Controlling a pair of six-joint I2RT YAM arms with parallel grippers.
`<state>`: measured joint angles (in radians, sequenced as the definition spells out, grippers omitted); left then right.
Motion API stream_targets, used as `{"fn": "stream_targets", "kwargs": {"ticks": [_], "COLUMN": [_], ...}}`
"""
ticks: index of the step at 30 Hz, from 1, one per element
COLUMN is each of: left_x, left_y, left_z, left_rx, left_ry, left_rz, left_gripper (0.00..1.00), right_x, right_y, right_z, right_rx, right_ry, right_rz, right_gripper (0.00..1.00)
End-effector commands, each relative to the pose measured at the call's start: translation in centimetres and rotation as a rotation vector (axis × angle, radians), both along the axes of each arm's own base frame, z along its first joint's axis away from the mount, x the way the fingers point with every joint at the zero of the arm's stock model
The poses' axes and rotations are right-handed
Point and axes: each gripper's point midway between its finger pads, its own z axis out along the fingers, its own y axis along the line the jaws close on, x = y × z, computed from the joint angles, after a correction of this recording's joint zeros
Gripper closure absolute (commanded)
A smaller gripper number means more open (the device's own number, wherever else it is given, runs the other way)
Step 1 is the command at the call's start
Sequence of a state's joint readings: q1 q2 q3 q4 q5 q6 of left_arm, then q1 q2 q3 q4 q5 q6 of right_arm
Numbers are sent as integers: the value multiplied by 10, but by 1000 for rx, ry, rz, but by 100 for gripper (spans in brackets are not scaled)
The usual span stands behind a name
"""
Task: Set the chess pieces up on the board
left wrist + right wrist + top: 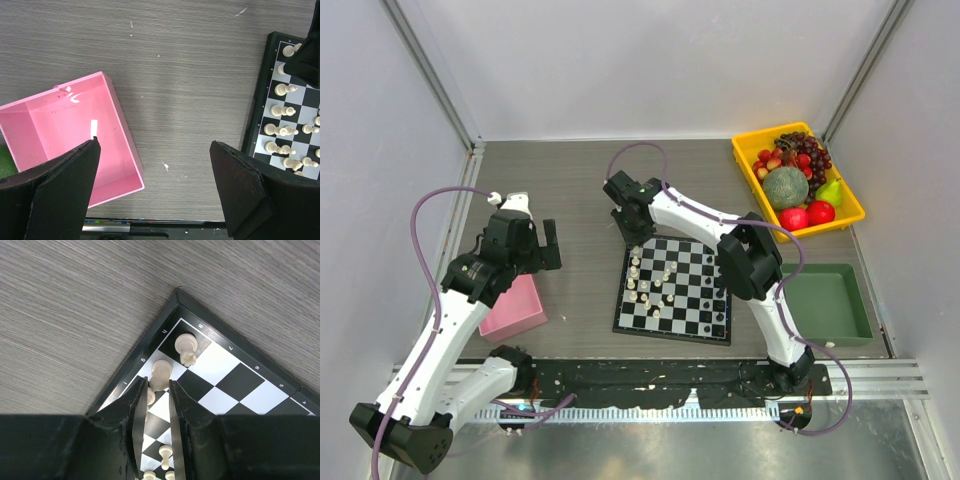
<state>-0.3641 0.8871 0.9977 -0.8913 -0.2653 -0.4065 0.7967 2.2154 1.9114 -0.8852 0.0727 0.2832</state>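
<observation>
The checkered board (670, 337) lies at the table's middle, with several white chess pieces (645, 285) on its left half and dark pieces along its right edge (721, 300). My right gripper (625, 226) reaches to the board's far left corner. In the right wrist view the board's corner (145, 352) shows, and the gripper (158, 381) is narrowed around a white piece (161, 371) standing on an edge square; another white piece (186, 346) stands on the corner square. My left gripper (548, 246) is open and empty (154, 142) over bare table between the pink box (70, 130) and the board (255, 115).
The pink box (515, 310) sits left of the board. A yellow tray (745, 165) of fruit stands at the back right. A green tray (825, 305) lies right of the board. Grey walls close in the sides.
</observation>
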Motion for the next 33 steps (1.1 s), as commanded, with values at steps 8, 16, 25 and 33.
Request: {"fn": "stream_targets", "kwargs": {"ticks": [8,16,25,33], "left_x": [3,4,6,6], "left_y": [0,-2,-4,-4], "left_z": [4,4,3,3], "left_rx": [0,-7,-11,-11], "left_ry": [-22,-18,-13,-13], "left_rz": [-7,-12,-18,-16], "left_gripper": [0,1,0,0], "right_x": [4,1,0,1], "right_y": [4,-1,-2,-7], "right_z": [14,15,20,25], "right_rx": [16,10,6,-10], "right_ry": [-40,-38,-49,-61], "right_rz": [11,8,20,22], "right_gripper": [78,79,86,87]}}
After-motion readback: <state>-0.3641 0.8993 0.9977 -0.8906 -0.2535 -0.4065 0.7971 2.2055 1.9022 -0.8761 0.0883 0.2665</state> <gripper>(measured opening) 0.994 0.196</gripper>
